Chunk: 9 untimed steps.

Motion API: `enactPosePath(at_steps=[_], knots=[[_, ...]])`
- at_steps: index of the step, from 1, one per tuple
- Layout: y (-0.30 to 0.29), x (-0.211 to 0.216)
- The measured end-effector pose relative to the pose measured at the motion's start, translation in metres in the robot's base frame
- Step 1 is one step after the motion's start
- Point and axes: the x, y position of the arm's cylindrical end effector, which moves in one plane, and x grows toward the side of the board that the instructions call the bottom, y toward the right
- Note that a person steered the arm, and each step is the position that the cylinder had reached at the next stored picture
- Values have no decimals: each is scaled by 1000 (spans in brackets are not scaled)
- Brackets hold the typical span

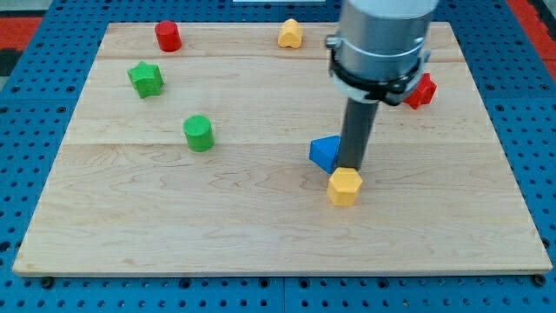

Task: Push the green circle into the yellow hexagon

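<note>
Wooden board (pixel 261 235) on blue pegboard. Tip (pixel 350 167) has no jaws and touches yellow hexagon (pixel 344 186). Green circle (pixel 199 133), centre-left, looks light, rigid, slides easily; push its left face.

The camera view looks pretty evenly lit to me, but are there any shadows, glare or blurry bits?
In the camera view the light is soft and even; no glare on the wooden board. Faint shadows sit beside the green circle and the yellow hexagon. My tip meets the hexagon's top edge, sharp enough; the arm's grey body, nearest the camera, looks slightly soft.
</note>
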Motion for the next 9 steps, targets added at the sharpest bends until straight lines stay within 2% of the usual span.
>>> enactPosePath(at_steps=[1, 2, 3, 4, 5, 7, 8, 9], knots=[[-62, 5], [-156, 20], [-228, 16], [-239, -33], [-181, -72], [-31, -78], [-8, -78], [-44, -33]])
